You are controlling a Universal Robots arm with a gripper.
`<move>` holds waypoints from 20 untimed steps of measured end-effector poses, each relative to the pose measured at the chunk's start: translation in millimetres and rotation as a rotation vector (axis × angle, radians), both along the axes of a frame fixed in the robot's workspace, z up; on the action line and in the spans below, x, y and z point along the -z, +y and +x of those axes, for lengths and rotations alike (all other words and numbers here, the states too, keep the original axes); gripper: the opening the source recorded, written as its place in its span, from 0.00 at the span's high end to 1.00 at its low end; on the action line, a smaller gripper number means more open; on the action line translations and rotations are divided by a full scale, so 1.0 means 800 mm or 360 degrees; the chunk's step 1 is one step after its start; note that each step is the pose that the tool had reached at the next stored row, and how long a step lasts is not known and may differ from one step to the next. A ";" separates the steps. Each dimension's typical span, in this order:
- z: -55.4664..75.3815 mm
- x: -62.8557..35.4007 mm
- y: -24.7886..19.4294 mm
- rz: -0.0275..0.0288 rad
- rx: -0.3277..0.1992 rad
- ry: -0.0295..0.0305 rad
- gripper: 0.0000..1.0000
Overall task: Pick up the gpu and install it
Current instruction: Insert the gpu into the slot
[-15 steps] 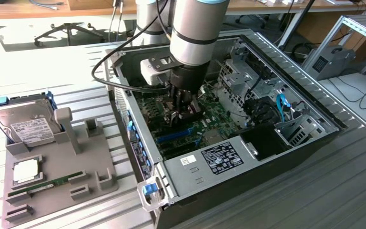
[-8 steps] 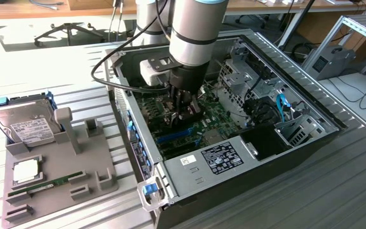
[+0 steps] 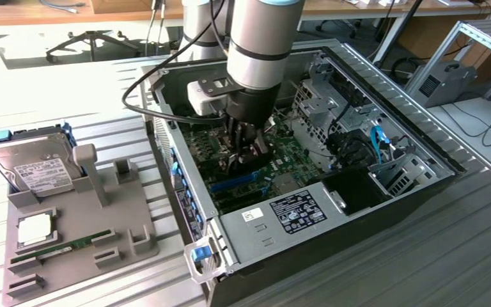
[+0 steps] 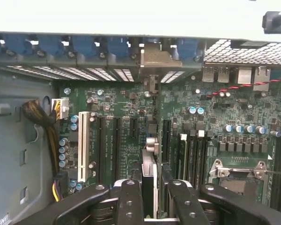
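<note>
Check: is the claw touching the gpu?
Touching. In the wrist view, the claw has its fingers clamped on the gpu's edge above the motherboard.

We see a ribbed metal table (image 3: 450, 256). On it sits an open PC case (image 3: 314, 249), and on the exterior view's left a grey holder tray (image 3: 84, 224) carrying a hard drive (image 3: 32, 167), a RAM stick (image 3: 58, 248) and a chip (image 3: 34, 229).

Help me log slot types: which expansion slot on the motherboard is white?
The long white slot beside the yellow-and-black cable bundle; the other expansion slots alongside it are black.
</note>
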State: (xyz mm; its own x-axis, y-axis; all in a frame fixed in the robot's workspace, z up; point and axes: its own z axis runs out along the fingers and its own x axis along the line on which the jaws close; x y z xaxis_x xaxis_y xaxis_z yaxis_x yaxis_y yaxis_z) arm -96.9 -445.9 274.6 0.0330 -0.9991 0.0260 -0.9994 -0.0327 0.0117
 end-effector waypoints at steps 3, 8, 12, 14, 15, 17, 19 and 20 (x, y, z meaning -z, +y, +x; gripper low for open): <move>0.000 0.000 0.0000 0.00063 0.0033 0.00000 0.74; 0.000 0.001 -0.0001 0.00073 0.0036 -0.00001 0.74; 0.000 0.005 -0.0002 0.00072 0.0037 -0.00001 0.74; 0.000 0.005 -0.0003 0.00073 0.0037 0.00003 0.74; 0.001 0.006 -0.0004 0.00081 0.0037 0.00002 0.74; 0.002 0.006 -0.0007 0.00088 0.0037 -0.00001 0.74; 0.004 0.006 -0.0008 0.00089 0.0037 0.00001 0.74; 0.005 0.006 -0.0009 0.00087 0.0037 0.00004 0.74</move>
State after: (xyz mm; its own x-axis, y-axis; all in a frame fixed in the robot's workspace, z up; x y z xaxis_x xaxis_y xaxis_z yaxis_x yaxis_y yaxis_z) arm -93.0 -446.6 269.6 0.0097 -0.9997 0.0206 -0.9999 -0.0094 0.0118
